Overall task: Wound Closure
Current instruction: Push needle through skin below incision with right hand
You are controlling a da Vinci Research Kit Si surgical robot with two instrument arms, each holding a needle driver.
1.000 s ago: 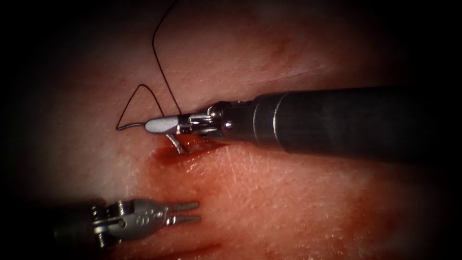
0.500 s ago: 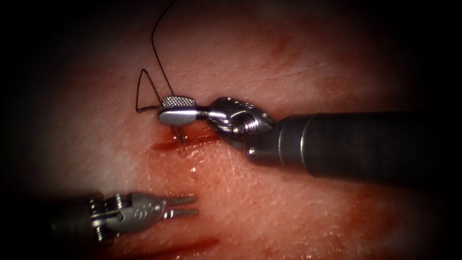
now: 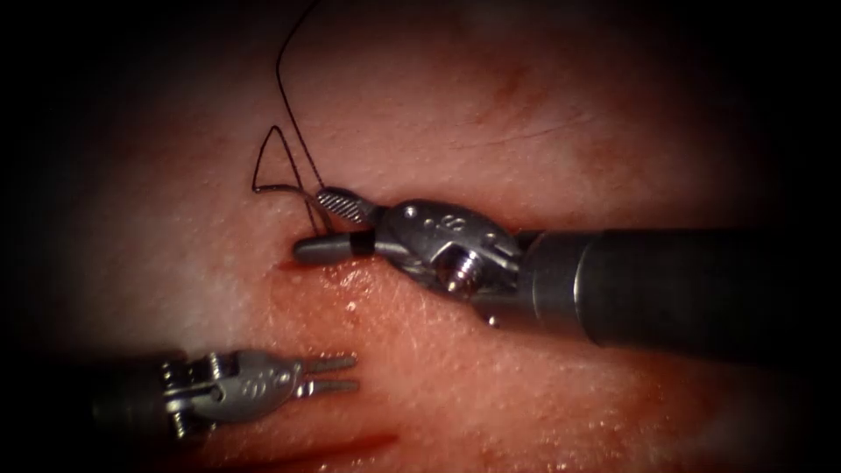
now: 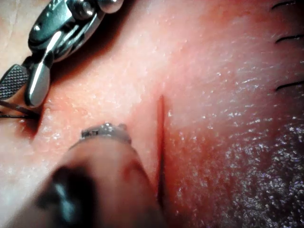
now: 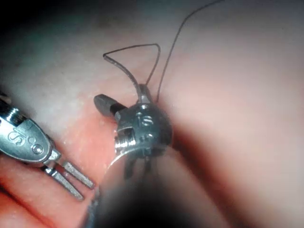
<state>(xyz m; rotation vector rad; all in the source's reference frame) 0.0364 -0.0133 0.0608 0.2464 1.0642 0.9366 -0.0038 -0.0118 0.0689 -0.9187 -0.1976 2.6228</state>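
At the left end of the cut (image 3: 342,267), the right tool (image 3: 309,222) reaches in from the right with its jaws well apart, the ribbed face of the far jaw turned up. A thin grey curve, the tail of the needle (image 3: 308,206), comes down between the two jaws. Its lower part is lost behind the near jaw, so how much of it sits in the tissue (image 3: 491,368) is hard to make out, and neither jaw visibly clamps it. The right wrist view shows the same grey curve (image 5: 124,71) running in under the tool's wrist, its end hidden there.

The thread (image 3: 280,88) leaves the needle's tail, forms a narrow pointed loop lying on the tissue just far-left of the cut's end, then climbs away and is cut off by the dark far edge.

The left tool (image 3: 356,372) hovers near and to the left, well apart from the right tool, its jaws slightly parted with nothing between them. Its shaft fades into the dark left margin.

A second open cut lies nearer than the left tool. Bare tissue stretches between the two tools and off to the near right. The right tool's thick shaft covers the cut's right-hand run.
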